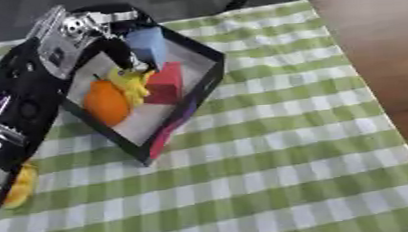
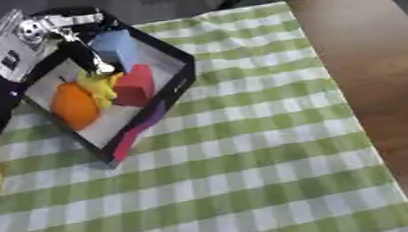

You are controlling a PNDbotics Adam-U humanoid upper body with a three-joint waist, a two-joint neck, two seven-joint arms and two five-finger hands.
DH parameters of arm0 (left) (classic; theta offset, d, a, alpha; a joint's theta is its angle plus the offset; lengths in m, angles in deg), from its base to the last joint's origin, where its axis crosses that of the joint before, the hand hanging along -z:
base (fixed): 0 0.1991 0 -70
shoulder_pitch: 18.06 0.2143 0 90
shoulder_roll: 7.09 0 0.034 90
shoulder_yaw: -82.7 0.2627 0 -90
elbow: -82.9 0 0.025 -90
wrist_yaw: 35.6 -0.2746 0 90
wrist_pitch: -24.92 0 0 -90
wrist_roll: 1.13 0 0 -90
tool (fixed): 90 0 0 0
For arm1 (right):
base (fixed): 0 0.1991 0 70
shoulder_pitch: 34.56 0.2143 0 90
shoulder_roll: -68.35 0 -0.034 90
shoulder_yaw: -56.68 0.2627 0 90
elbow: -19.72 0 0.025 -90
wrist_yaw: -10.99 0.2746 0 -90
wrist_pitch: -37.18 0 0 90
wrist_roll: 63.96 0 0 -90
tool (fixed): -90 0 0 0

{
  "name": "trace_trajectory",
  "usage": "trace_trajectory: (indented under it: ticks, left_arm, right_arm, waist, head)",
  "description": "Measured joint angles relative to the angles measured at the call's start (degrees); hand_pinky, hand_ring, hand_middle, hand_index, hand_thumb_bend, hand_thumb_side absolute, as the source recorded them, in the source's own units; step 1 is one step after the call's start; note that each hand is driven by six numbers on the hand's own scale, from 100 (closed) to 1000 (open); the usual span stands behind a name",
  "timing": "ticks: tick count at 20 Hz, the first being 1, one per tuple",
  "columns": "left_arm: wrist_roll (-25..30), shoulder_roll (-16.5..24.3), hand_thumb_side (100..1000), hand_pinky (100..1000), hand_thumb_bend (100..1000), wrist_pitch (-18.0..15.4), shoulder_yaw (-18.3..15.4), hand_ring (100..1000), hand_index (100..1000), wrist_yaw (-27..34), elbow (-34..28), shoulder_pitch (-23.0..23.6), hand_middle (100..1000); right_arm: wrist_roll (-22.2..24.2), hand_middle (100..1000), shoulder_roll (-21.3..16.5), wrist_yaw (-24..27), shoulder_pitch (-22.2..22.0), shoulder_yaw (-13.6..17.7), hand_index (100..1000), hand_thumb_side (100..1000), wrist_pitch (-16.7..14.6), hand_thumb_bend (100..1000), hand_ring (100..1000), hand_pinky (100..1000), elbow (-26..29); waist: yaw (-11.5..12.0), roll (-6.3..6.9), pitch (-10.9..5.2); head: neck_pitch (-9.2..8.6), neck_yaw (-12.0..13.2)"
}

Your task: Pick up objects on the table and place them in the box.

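Black-walled and white-floored, the box (image 1: 207, 73) lies askew on the green-and-white checked cloth (image 1: 280, 174), its long axis running from the near corner up toward the far right. Inside it, an orange fruit-shaped thing (image 1: 107, 103) lies by the left wall; a yellow thing (image 1: 132, 84) sits just beside it toward the middle, and a red block (image 1: 165, 83) stands touching the yellow thing on its right. A light blue block (image 1: 148, 45) is at the far end of the box, above the red block.

The left hand (image 1: 116, 47) hangs over the far left part of the box, dark fingers pointing down onto the yellow thing; blur hides whether they pinch it or only touch it. The hand covers part of the box's far left wall. Near the box's left, at the picture's edge, a yellow shape (image 1: 20, 185) lies on the cloth, half hidden. Right of the box, bare brown table (image 2: 372, 69) shows past the cloth.
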Motion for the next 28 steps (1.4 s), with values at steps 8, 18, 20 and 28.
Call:
trace_trajectory:
  ticks: [8, 18, 20, 28]
  left_arm:
    - [-2.17, -0.03, 284, 882, 735, -0.9, -0.46, 845, 880, -1.71, 0.02, 0.9, 833]
    - [-2.38, 0.22, 325, 924, 834, -0.5, -0.79, 895, 924, -1.76, -3.1, 1.08, 858]
    - [-1.68, 0.59, 311, 921, 845, -0.63, -0.79, 896, 922, -1.92, -3.52, 1.08, 855]
    - [-1.37, 2.03, 330, 906, 808, -0.65, -0.82, 882, 920, -1.19, -6.75, 1.05, 848]
  right_arm:
    - [0.2, 702, 0.0, -0.02, -0.03, -0.29, 843, 525, 0.71, 100, 717, 790, 0.0]
    - [0.08, 703, -0.04, -0.04, -0.79, -0.29, 843, 527, 1.0, 100, 717, 790, 0.01]
    - [0.04, 703, -0.05, -0.04, -1.02, -0.29, 843, 527, 1.06, 100, 717, 790, 0.01]
    - [-0.07, 703, -0.08, -0.04, -1.71, -0.29, 843, 527, 1.25, 100, 718, 789, 0.01]
  waist:
    - [0.0, 0.31, 0.0]
    - [0.44, 0.63, -0.06]
    - [0.56, 0.65, -0.06]
    - [1.96, 0.65, -0.42]
  head:
    - [0.0, -0.02]
    - [0.63, -0.36]
    - [1.14, -0.53]
    - [3.18, -1.56]
